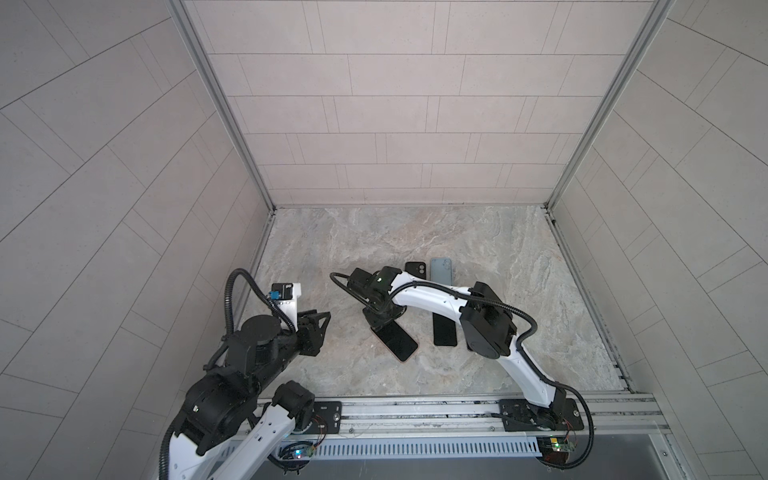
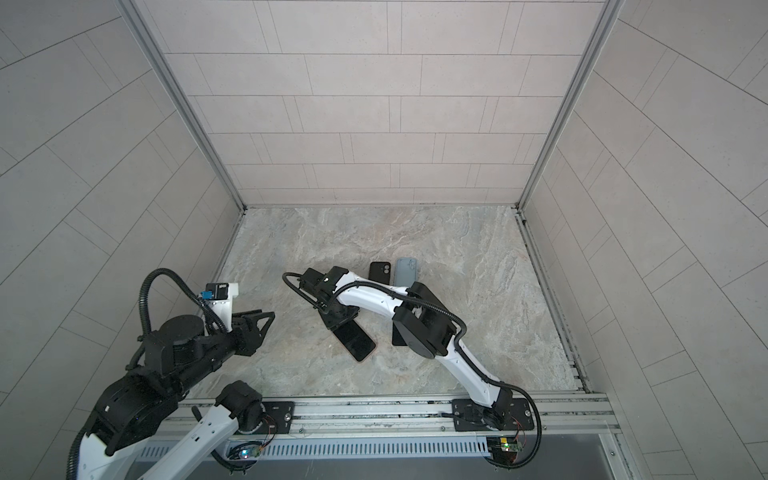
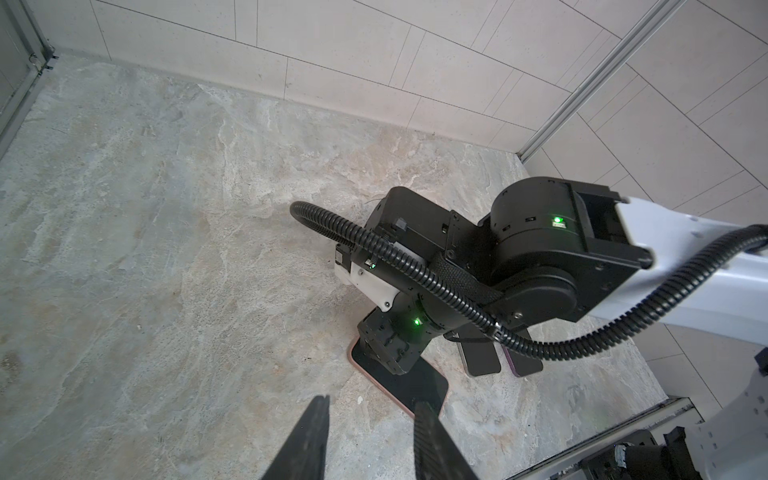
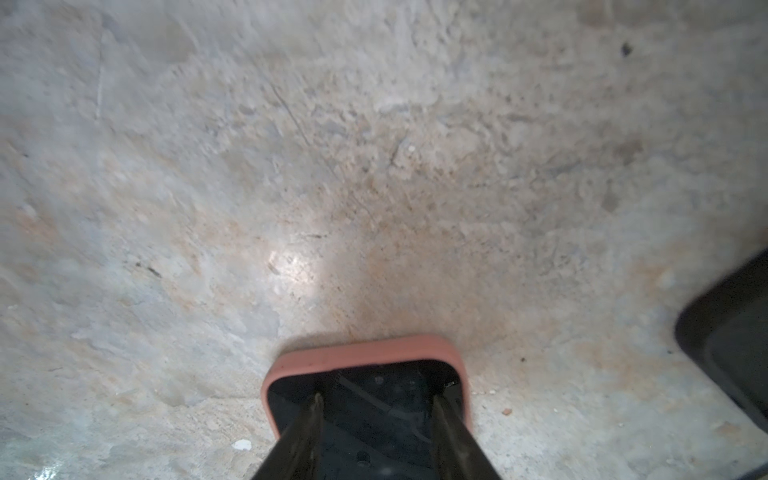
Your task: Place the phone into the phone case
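My right tool point(image 4: 377, 397) angles down, jaws apart, tips on the phone point(image 1: 399, 343) lying inside the pink case point(image 4: 365, 347); my left tool point(image 3: 372, 402) hovers nearby, apart, empty.

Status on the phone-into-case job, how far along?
Done: the phone lies screen-up inside the pink case, whose rim wraps the end in the right wrist view.
In hand: the right gripper, jaws apart, sits over that end of the screen, apparently pressing it in. The left gripper hovers open and empty.
Left: confirm every corner is seated (cannot tell here), then withdraw.
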You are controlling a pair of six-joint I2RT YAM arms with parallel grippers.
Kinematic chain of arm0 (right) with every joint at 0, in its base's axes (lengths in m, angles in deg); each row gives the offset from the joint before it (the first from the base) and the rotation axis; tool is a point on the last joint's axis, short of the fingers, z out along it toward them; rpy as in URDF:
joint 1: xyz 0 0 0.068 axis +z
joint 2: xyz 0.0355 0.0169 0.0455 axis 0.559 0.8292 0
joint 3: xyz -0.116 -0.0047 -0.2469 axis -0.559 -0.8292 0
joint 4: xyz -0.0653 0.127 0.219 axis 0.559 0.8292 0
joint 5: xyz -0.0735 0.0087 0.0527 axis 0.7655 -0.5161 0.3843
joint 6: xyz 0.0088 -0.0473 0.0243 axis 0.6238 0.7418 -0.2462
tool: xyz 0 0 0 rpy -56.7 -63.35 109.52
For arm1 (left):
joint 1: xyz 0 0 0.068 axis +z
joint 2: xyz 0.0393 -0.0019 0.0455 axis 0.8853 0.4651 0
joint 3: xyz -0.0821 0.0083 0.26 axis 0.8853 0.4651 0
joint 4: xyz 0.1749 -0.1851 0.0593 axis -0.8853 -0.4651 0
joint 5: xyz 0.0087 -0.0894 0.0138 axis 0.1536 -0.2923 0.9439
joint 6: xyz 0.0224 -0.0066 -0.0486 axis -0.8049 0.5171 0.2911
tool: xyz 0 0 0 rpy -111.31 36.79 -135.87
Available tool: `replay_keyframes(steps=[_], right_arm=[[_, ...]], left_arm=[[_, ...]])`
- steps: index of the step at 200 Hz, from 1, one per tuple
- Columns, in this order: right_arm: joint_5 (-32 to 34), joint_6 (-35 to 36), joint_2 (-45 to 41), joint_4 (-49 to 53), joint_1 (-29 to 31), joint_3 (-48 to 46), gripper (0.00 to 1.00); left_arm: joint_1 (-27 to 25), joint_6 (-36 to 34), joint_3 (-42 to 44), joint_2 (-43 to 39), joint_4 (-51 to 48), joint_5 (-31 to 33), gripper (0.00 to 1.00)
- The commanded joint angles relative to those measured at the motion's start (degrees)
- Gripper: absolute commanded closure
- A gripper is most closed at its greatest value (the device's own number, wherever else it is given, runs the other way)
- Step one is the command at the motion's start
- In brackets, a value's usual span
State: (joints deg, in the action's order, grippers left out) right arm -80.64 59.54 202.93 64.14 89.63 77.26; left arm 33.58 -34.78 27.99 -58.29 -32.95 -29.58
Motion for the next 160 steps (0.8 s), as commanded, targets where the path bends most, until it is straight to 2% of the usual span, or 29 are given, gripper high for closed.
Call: replay_keyframes(steps=[1,16,21,48,52,55,102,160], right_arm=[[-0.1,1.9,3.5,1.3,-0.9,1.4,0.54],[1.8,2.7,1.4,2.2,-1.2,2.3,0.54],[2.5,3.1,0.5,2.4,-1.3,2.1,0.51],[3.9,5.0,-6.1,0.8,-1.1,-2.6,0.18],[3.9,5.3,-7.2,0.2,-1.1,-3.8,0.04],[3.6,5.6,-7.9,-0.3,-1.1,-4.5,0.01],[0.5,6.1,-15.0,-5.8,-0.5,-17.7,0.00],[-1.7,3.8,-15.5,-10.3,2.3,-26.0,0.00]], left_arm=[[0.6,-1.1,0.5,-0.4,1.1,0.5,0.61],[1.1,-1.2,0.6,-0.3,1.0,0.4,0.61],[1.2,-1.1,0.6,-0.3,1.1,0.3,0.61],[1.6,-1.1,0.7,-0.5,1.0,0.2,0.61],[1.6,-1.1,0.7,-0.5,1.1,0.2,0.61],[1.6,-1.1,0.7,-0.5,1.1,0.2,0.61],[1.6,-1.0,0.9,-1.0,1.1,0.5,0.61],[1.6,-0.5,1.1,-2.2,1.2,1.4,0.61]])
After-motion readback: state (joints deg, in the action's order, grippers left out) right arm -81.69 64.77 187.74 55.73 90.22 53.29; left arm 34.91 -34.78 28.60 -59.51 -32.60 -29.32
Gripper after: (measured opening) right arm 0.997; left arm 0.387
